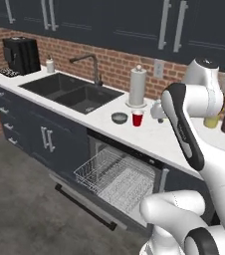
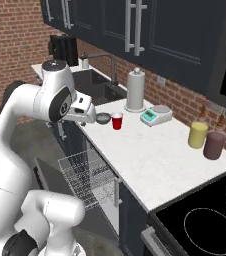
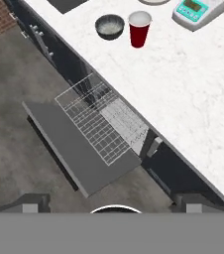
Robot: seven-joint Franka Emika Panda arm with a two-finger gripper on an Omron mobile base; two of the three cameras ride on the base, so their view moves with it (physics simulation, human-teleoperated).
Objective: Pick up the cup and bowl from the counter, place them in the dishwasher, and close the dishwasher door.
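Cup (image 3: 139, 30) and bowl (image 3: 109, 26) sit side by side on the counter (image 3: 193, 94), ahead of the wide-open, empty gripper (image 3: 113, 203), cup nearer the scale.

Flanking views, counter (image 1: 149, 137) apparently shared.

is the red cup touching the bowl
Apart. The hand view shows a thin strip of white counter between the cup and the bowl.
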